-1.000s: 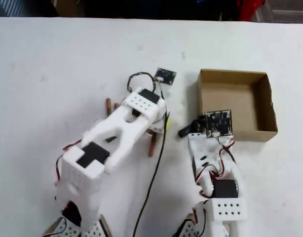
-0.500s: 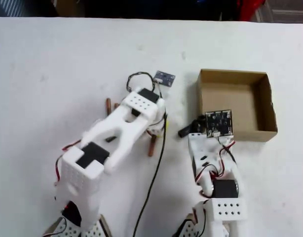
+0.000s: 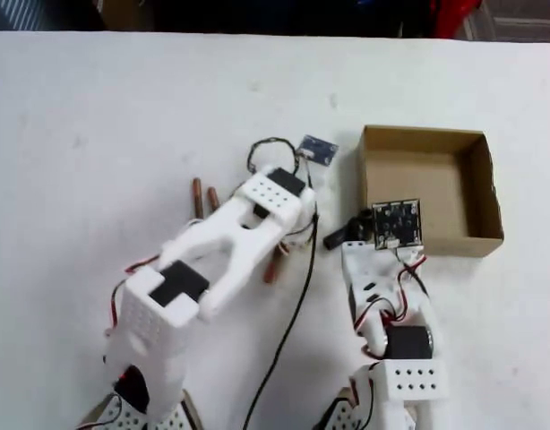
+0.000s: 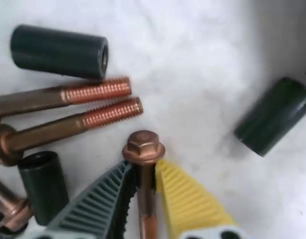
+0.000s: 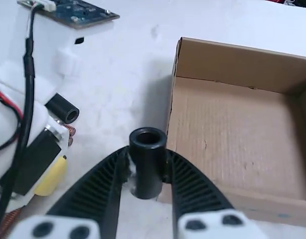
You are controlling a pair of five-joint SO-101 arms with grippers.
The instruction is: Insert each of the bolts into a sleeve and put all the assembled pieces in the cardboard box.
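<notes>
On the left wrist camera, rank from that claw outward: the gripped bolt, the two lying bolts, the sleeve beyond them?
1. Gripped bolt, held in the left gripper.
2. Lying bolt, the nearer one.
3. Second lying bolt, alongside it.
4. Sleeve, beyond both.

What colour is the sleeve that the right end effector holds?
The sleeve is black; the right wrist view shows it best.

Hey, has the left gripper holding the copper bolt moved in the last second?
Yes. The left gripper, holding the copper hex-head bolt, has shifted toward the brown cardboard box, as its white arm shows in the high view.
</notes>
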